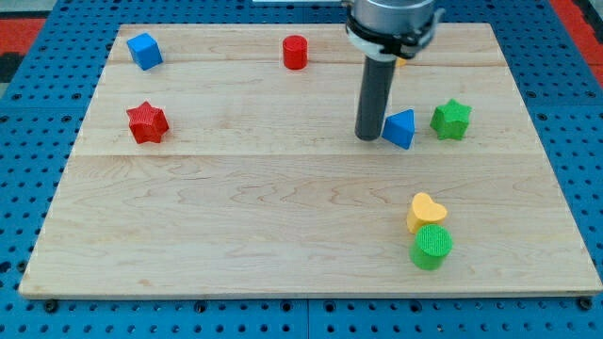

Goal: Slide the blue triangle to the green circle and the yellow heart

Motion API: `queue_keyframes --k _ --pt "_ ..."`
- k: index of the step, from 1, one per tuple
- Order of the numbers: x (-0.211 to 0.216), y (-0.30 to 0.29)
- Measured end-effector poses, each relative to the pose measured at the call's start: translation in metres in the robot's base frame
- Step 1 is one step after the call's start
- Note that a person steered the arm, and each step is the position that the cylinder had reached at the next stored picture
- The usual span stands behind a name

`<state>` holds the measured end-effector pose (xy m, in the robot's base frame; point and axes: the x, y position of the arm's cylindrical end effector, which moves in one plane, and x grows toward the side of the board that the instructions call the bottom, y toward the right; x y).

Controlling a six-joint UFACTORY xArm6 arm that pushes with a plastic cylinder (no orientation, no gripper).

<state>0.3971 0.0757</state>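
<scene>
The blue triangle lies right of the board's middle, toward the view's top. My tip stands just to its left, touching or nearly touching it. The yellow heart lies at the lower right, and the green circle sits right below it, touching it. Both are well below the blue triangle.
A green star sits just right of the blue triangle. A red cylinder is at the top middle, a blue cube at the top left, a red star at the left. The wooden board rests on a blue pegboard.
</scene>
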Motion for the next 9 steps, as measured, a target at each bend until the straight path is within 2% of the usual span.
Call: queue_keyframes --k 1,2,4,5,6,7,8,9 --pt "-0.025 0.029" --pt "0.017 0.066" --pt "0.114 0.101" --pt "0.139 0.112" --pt "0.139 0.113" --pt "0.145 0.159" --pt "0.159 0.162" --pt "0.138 0.083"
